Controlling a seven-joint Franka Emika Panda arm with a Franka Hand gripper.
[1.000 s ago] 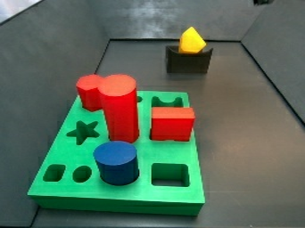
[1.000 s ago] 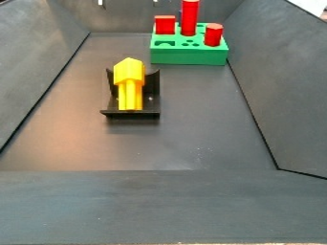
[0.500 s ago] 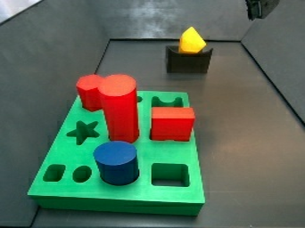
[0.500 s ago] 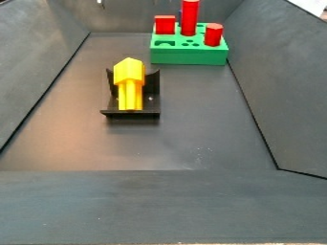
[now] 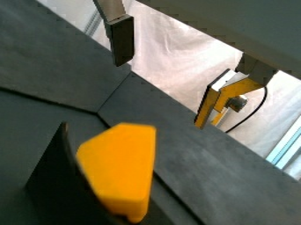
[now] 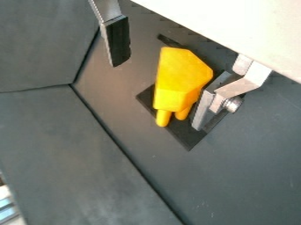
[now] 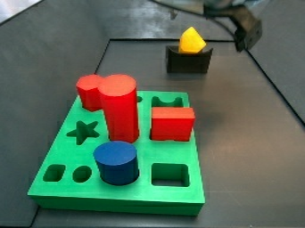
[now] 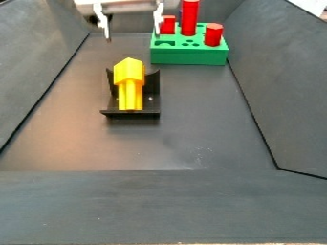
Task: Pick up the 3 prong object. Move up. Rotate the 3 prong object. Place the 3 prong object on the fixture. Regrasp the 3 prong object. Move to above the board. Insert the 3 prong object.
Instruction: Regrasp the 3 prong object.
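Observation:
The yellow 3 prong object lies on the dark fixture and shows in both side views, prongs toward the near edge. From the opposite side its pointed end sticks up from the fixture. My gripper hangs open above and behind it, touching nothing. In both wrist views the fingers stand wide apart, one dark pad to one side and a silver finger to the other, with the 3 prong object below the gap. The green board lies apart from the fixture.
Red pieces and a blue cylinder stand in the board. A red cube sits on it too. Dark sloped walls ring the floor. A silver-blue frame shows beyond the wall.
The gripper has come down from the top edge into both side views, closer to the fixture. The 3 prong object and the board pieces have not moved.

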